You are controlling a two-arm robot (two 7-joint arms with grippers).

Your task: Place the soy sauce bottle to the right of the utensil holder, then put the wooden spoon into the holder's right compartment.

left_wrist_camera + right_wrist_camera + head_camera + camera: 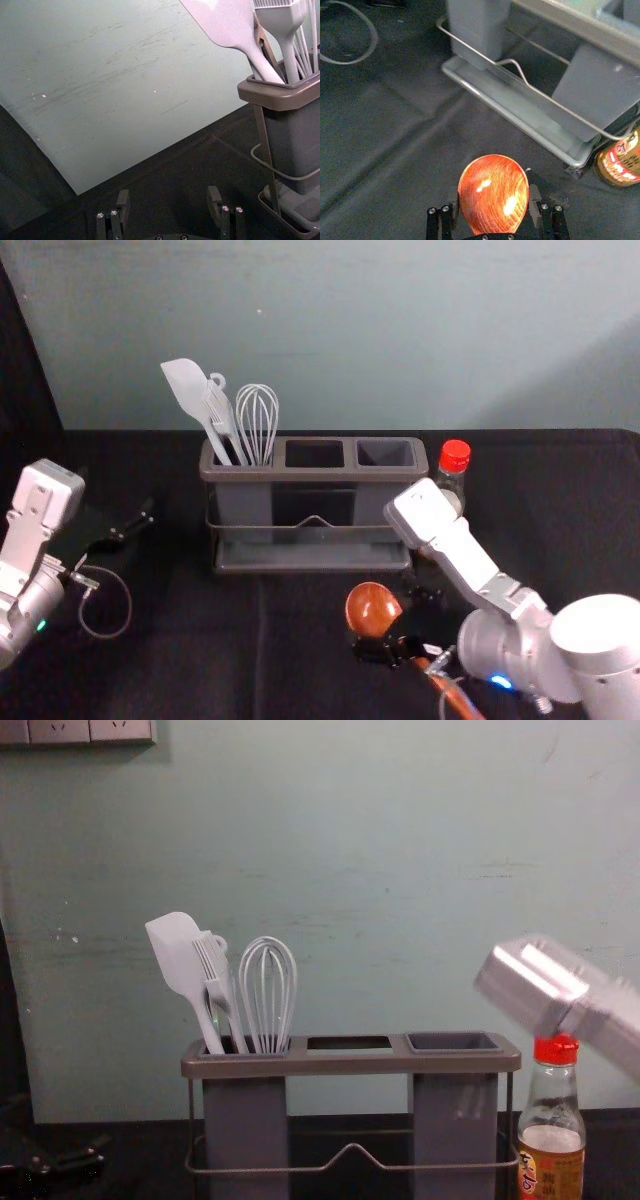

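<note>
Spoon (372,610) aslant, bowl forward, at right gripper (399,622)

White spatula (184,385), whisk (257,420), black cloth (200,640), wall (350,340), sockets (61,730)

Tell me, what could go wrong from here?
The right tool is at the rounded bowl of the wooden spoon, which might slip or twist when lifted. The right arm seems close to the soy sauce bottle and could knock it. The spoon could catch on the rim of the holder's right compartment.
</note>
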